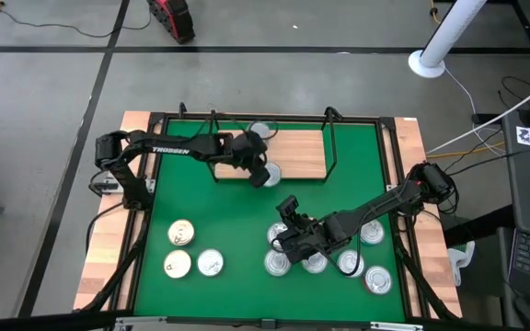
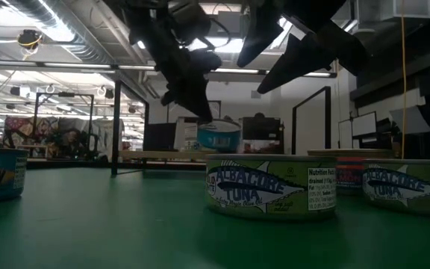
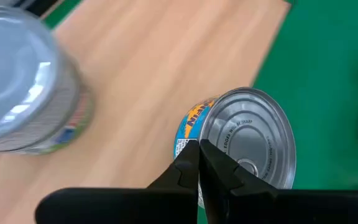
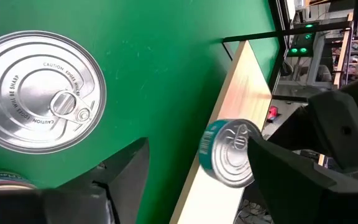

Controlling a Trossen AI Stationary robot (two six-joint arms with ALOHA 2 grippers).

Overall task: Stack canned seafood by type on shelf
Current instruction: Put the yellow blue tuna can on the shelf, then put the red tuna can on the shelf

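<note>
My closed left gripper (image 1: 263, 175) over a tin (image 1: 270, 175) at the shelf (image 1: 293, 154) edge

Frame centre: shelf edge, tin, pinched fingers empty. Lower right: my right gripper (image 1: 282, 237) spread wide above loose tins (image 1: 320, 259) on the mat (image 1: 237, 234).

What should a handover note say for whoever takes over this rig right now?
Left gripper: shut, empty, over a tin at the shelf's front edge.
Right gripper: open, empty, above the cluster of tins on the green mat.
Done: a stack of tins stands at the back of the shelf.
Left: three tins on the mat's left, plus the cluster, unshelved.
</note>
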